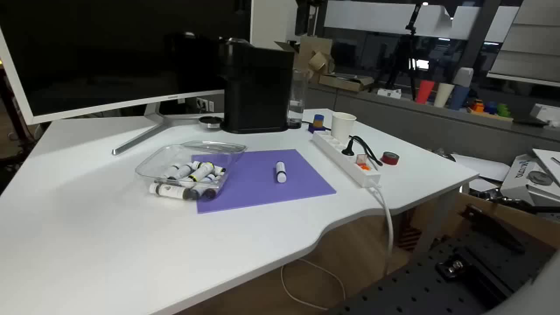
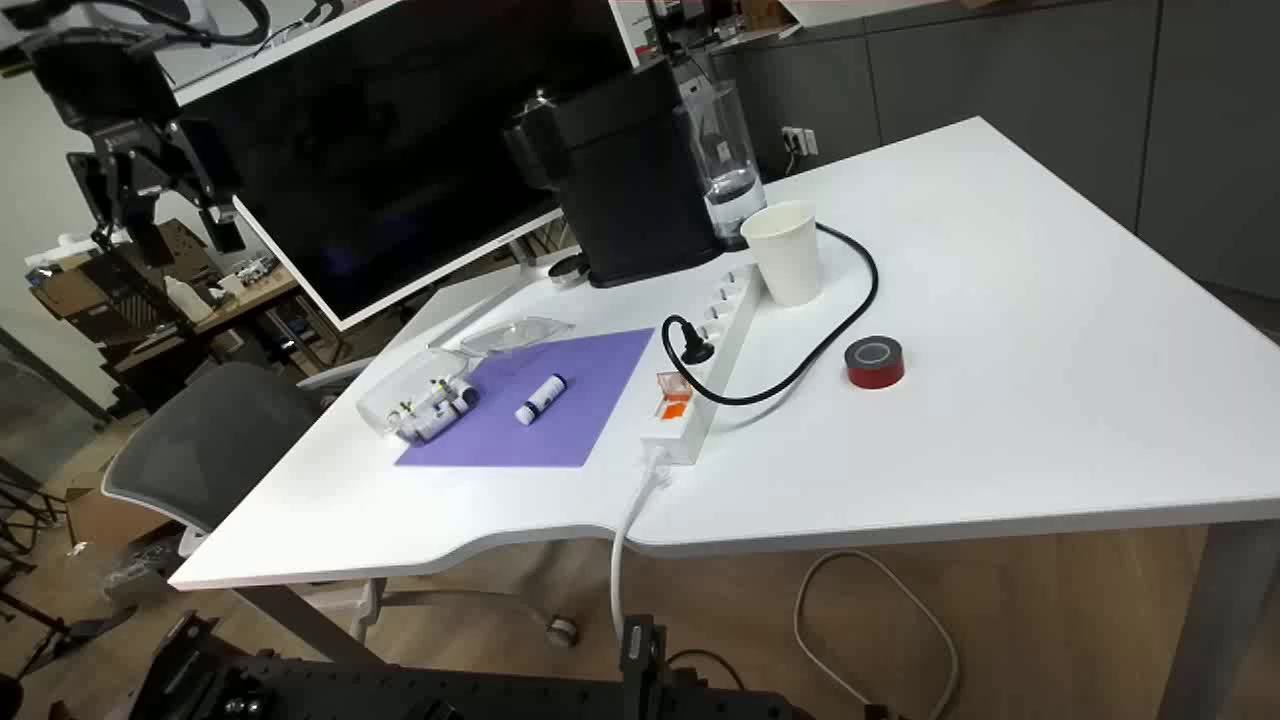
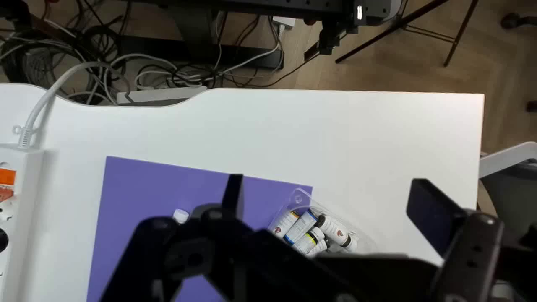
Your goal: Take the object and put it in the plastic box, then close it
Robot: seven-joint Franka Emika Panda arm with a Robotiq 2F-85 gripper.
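Bottle, small, white, dark-banded: lying on its side on the purple mat, near the centre of the frame in an exterior view. Plastic box, clear: left of it, across the mat's edge; contents, similar bottles; lid folded back. Gripper: upper left of the frame in an exterior view, jaws standing wide apart, nothing held.

Progress, as judged: no step done; outstanding are the grasp, the transfer into the box and the closing of the lid.

Markings: printed labels on the boxed bottles, lower middle of the wrist view, with yellow or blue bands and reddish emblems; text too small to read. Monitor, lower edge: maker's mark, illegible. Carton, far right of an exterior view: dark lettering, askew, unreadable.
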